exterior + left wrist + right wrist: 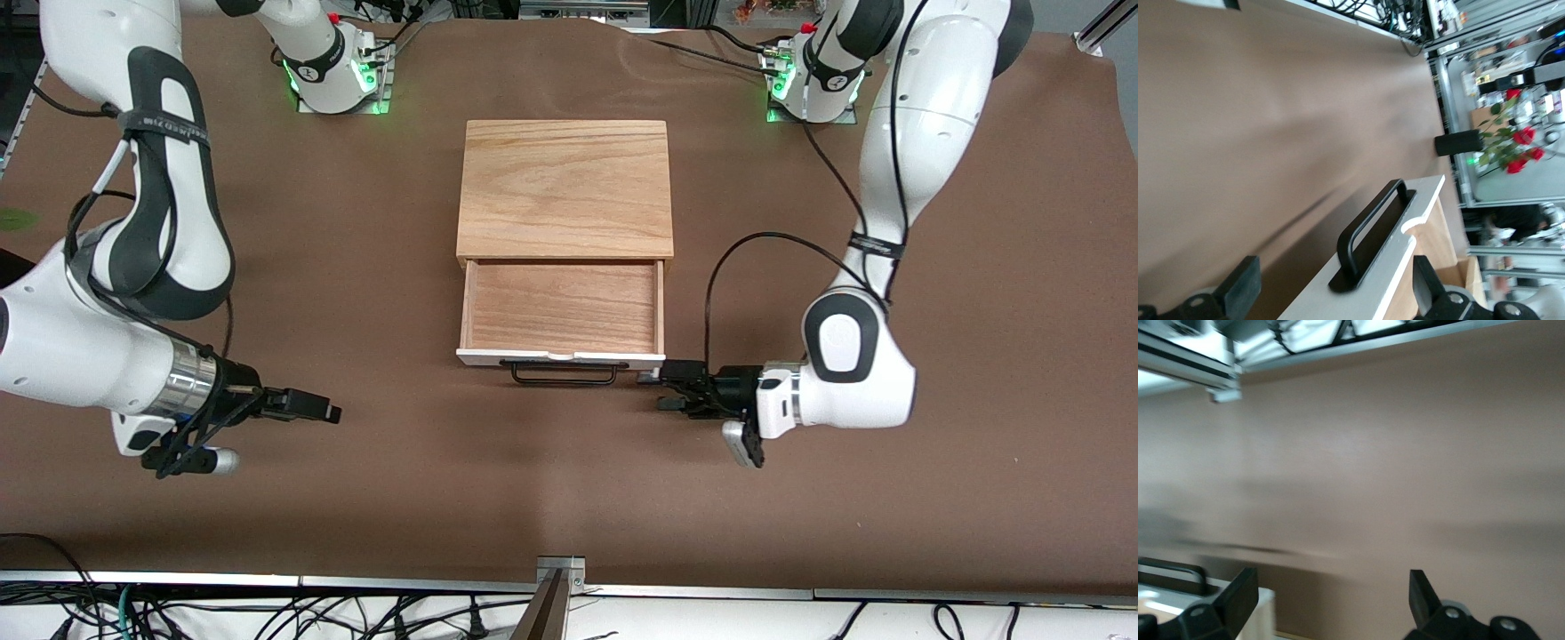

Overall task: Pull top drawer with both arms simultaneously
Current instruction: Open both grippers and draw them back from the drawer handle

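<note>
Nearest the camera, the black wire handle (564, 373) fronts the top drawer (562, 307), which stands well out of the wood cabinet (564, 188) at mid-counter. Left claw (662, 384), fingers apart, sits beside the white panel's corner, gripping nothing. Right claw (327, 412), fingers apart in its wrist view, waits well off toward its arm's end; pulling from here could be lopsided and skew the drawer.

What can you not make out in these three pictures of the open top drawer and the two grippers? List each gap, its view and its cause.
- Top drawer, front view: its innermost part is covered by the cabinet top.
- Cabinet front under the drawer, front view: hidden from the high camera.
- Handle, right wrist view: blurred, cut by the edge.
- Left gripper and right gripper, wrist views: open, bodies cut off.
</note>
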